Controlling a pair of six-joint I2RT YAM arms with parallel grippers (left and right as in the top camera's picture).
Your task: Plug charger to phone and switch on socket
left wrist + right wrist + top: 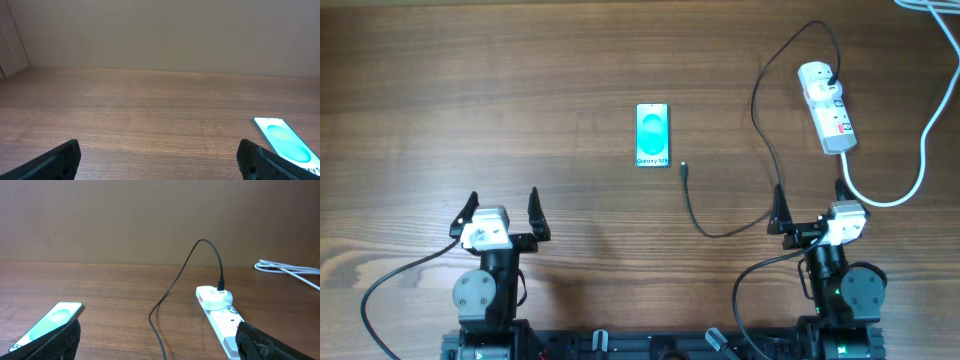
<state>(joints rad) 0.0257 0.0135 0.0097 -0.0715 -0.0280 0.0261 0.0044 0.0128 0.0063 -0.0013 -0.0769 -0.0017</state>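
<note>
The phone (652, 135) lies flat mid-table with a cyan screen and a white text strip at its near end. It also shows in the left wrist view (287, 145) and the right wrist view (47, 322). The charger cable (757, 110) runs from the socket in a loop to its connector tip (684, 170), which lies just right of the phone. It also shows in the right wrist view (172, 287). The socket (826, 107), (222, 317) is a white power strip at the far right, with the charger plugged into a white adapter on it. My left gripper (501, 212), (159, 162) is open and empty. My right gripper (810, 207), (157, 342) is open and empty.
The socket's thick white cord (920, 160) loops along the right edge of the table and shows in the right wrist view (287, 271). A wall stands behind the table's far edge. Both arm bases sit at the near edge.
</note>
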